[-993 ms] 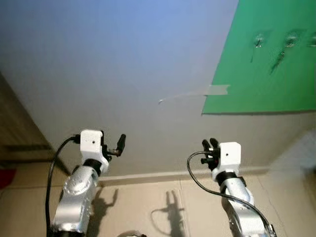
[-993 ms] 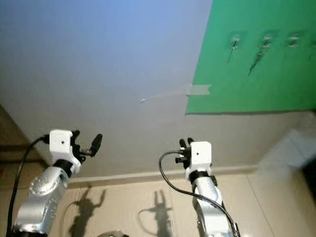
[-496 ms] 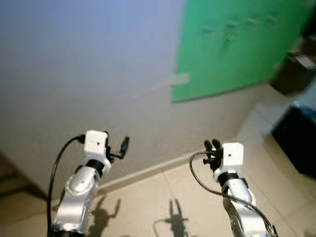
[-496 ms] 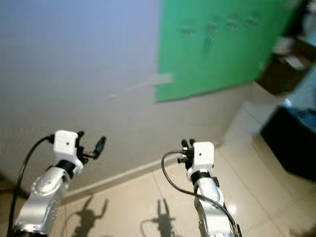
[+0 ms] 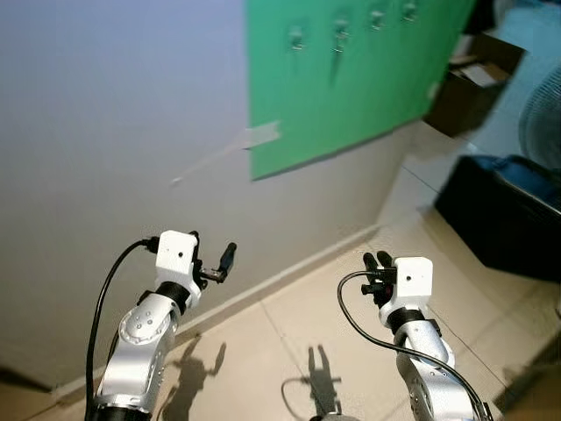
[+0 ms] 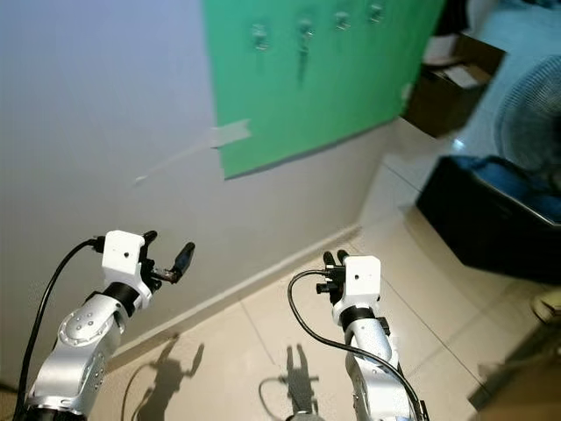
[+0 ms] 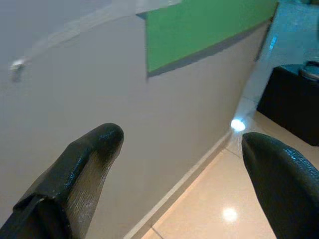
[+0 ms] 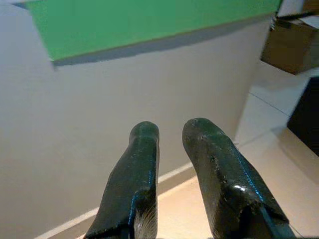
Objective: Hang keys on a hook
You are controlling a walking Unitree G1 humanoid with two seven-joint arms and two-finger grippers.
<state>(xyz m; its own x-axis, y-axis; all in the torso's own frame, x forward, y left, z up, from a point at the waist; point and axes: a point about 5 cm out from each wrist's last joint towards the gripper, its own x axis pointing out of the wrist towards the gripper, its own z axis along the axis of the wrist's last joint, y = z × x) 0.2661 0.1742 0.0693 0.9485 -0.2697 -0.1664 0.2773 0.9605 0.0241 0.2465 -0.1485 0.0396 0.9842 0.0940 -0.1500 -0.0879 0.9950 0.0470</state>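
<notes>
Keys: a small dark bunch hanging from the second of four hooks, high on a green panel fixed to the wall. Too small and blurred to make out individual keys; they read as one narrow dark streak below the hook. The hooks look like small pale metallic fittings set in a row along the panel's upper part.

Panel is flat, matt green, with a straight lower edge casting a thin shadow. A strip of pale tape sticks to its lower left corner. Wall is smooth, grey-white. Floor is glossy beige tile with a pale skirting line.

Right of the panel: a brown cardboard box, then a dark bin.

Left gripper is raised in front of the wall, fingers spread wide, empty; its wrist view shows the two black fingers well apart. Right gripper is raised over the floor, fingers nearly pressed together, a slim gap between them, nothing held.
</notes>
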